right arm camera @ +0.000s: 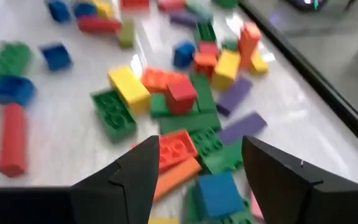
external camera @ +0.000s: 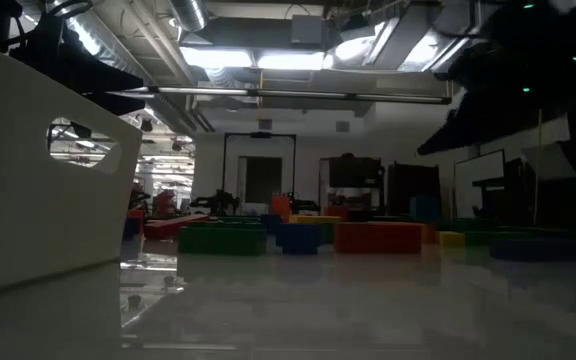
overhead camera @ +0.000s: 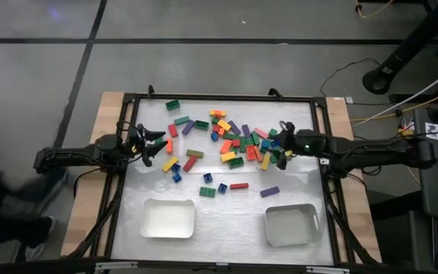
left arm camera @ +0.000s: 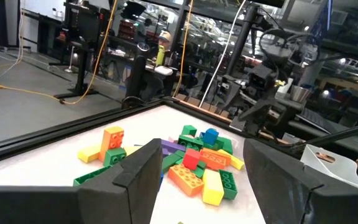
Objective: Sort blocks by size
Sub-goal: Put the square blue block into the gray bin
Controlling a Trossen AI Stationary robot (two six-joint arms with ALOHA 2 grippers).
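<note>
The blocks [overhead camera: 226, 141] lie scattered flat on the white table top, most of them in a loose pile right of the middle, with a few strays nearer the front. They are small studded bricks in red, yellow, green, blue, purple and orange. My left gripper [overhead camera: 154, 144] hovers open at the table's left side, level, facing the pile [left arm camera: 197, 165] from a distance. My right gripper [overhead camera: 280, 148] is open at the pile's right edge, slanting down over the blocks [right arm camera: 179, 93]. Nothing is between its fingers.
Two pale rectangular trays stand near the front edge, one at the front left [overhead camera: 168, 218] and one at the front right [overhead camera: 290, 225]. A dark frame [overhead camera: 219, 99] runs around the table top. In the low view the left tray's wall [external camera: 38, 170] fills the near left.
</note>
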